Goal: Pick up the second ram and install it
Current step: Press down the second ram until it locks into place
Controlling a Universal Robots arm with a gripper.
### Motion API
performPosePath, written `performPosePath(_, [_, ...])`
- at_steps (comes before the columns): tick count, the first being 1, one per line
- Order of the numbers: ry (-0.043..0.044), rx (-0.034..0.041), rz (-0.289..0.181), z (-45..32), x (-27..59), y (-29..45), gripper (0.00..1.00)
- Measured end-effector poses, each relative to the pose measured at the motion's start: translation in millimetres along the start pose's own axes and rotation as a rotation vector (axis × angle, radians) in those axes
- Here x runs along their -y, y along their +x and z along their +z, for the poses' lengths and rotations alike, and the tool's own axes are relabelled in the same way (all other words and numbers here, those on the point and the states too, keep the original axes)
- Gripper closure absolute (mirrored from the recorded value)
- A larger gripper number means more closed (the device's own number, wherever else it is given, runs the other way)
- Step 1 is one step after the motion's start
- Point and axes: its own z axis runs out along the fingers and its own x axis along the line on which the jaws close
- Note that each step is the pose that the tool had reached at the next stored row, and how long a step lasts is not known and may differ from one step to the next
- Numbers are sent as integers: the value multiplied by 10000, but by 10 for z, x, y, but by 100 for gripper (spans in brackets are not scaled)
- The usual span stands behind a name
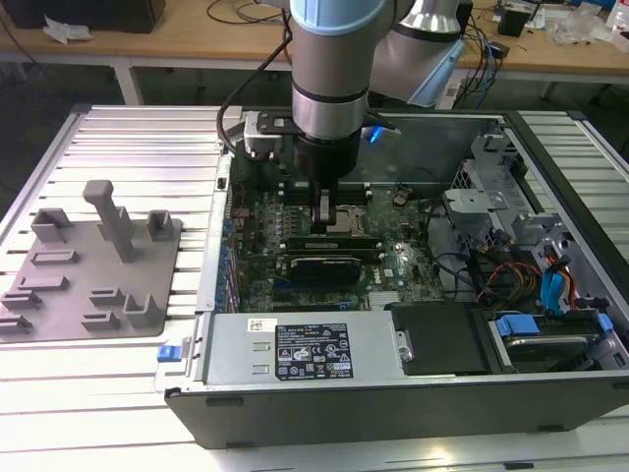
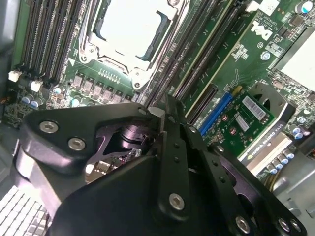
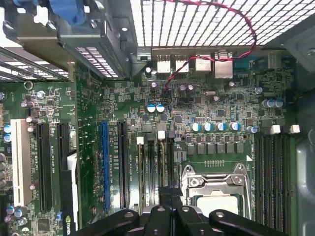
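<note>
Standing on edge among the black memory slots (image 2: 194, 64) just left of the CPU socket (image 1: 346, 218), the second ram (image 1: 321, 212) sits in its slot by the empty closed claw (image 1: 321, 218), inside the open computer case (image 1: 550, 393) on the counter (image 1: 118, 147).

A lab or electronics workshop. An open computer case (image 1: 413, 383) with its motherboard (image 1: 388, 261) bared lies on a ribbed aluminium surface (image 1: 128, 147), beside a grey holder plate (image 1: 88, 265) at the exterior view's left. Far behind stand wooden workbenches (image 1: 177, 39) strewn with cables (image 1: 486, 44).
</note>
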Motion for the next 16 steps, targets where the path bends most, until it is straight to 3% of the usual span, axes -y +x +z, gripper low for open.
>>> performPosePath(6, [0, 0, 1, 76, -1, 2, 92])
performPosePath(16, [-2, -6, 1, 134, -2, 4, 92])
